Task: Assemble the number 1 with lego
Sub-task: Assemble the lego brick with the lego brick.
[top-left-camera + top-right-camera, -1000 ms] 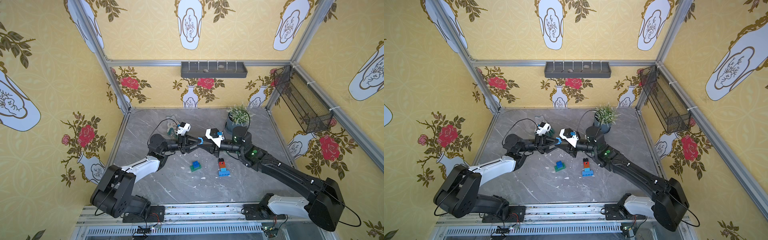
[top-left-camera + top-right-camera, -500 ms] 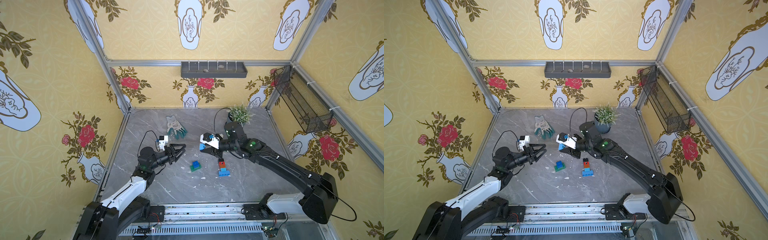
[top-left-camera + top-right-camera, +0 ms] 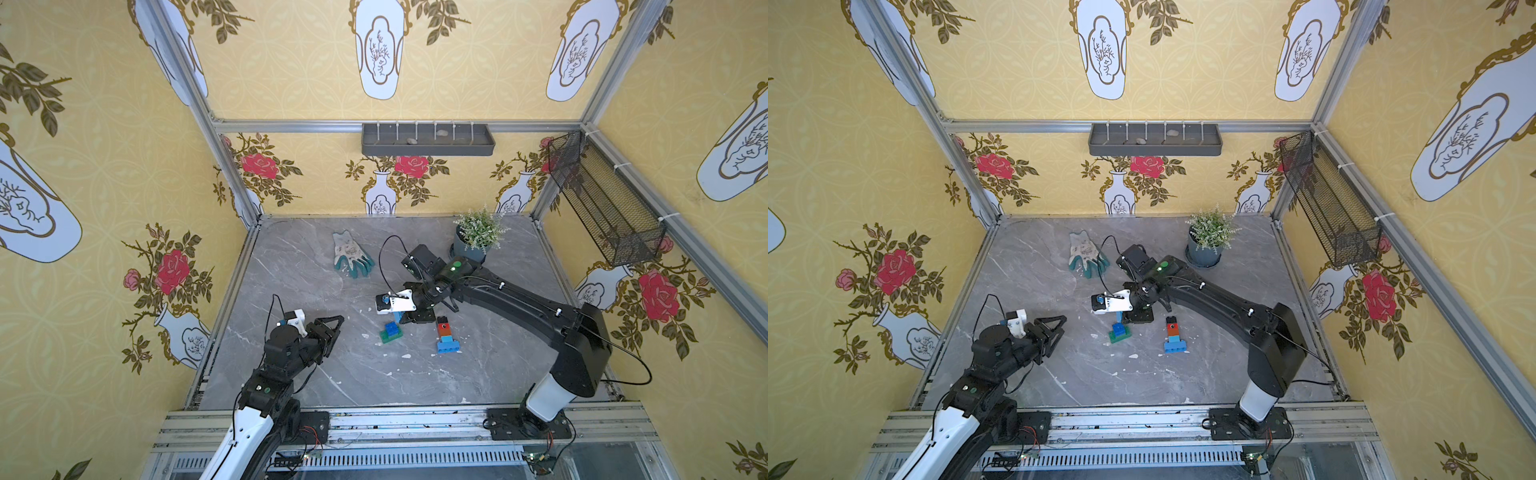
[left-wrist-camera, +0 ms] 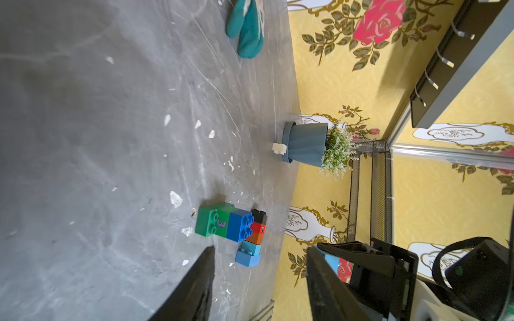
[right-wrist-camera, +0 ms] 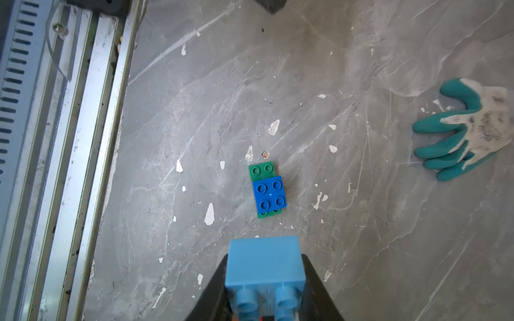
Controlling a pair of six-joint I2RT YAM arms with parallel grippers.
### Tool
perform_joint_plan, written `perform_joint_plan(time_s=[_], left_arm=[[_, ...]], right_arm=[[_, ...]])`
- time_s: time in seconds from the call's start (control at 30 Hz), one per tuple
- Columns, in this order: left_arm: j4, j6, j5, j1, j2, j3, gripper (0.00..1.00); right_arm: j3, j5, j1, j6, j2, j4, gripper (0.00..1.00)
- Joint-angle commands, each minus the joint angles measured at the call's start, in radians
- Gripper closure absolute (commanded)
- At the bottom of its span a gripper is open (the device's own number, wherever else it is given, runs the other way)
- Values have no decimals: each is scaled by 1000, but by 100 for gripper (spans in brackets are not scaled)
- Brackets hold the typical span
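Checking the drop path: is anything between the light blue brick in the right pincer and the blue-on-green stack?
Nothing visible: only bare tabletop with white flecks separates the light blue brick in the right pincer from the blue brick atop the green brick. The glove lies aside.

Black arms [image 3: 519, 303], white lower links [image 3: 548, 395], green dots [image 3: 457, 263], looped black cables [image 3: 383, 257]

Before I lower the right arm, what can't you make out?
Held light blue brick: right wrist view's edge cuts off its studded end; the wrist camera covers most of it from above.
Green brick: blue brick covers its middle.
White brick: only left wrist view shows it; right arm seems to hide it from above.
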State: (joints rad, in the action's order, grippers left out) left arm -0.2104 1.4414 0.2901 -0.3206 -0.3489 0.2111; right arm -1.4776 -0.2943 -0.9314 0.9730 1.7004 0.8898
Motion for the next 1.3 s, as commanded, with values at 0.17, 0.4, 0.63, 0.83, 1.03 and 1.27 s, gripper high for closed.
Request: perform_joint_plan(time_s=[0.17,0.4,0.63,0.83,1.03,1.27], left_arm=[[-325,-38,-133,2,142,45,47],[-402,-113,-163,2,141,113,46],[-428,-145,-165,2,124,145,46],[-423,-144,-154,3,121,143,47],[-441,-144,-154,2,138,142,47],[-446,-140,-145,2,148,138,47]], right_arm=[[-134,180,-49,38,150,159,77],[-226,290,-91,3,275,224,77],[-293,330,-109,-16,357,249,77],[-335,330,-130,-17,402,270,77],[-351,343,-144,-20,428,282,76],[-361,359,-153,-26,450,278,76]])
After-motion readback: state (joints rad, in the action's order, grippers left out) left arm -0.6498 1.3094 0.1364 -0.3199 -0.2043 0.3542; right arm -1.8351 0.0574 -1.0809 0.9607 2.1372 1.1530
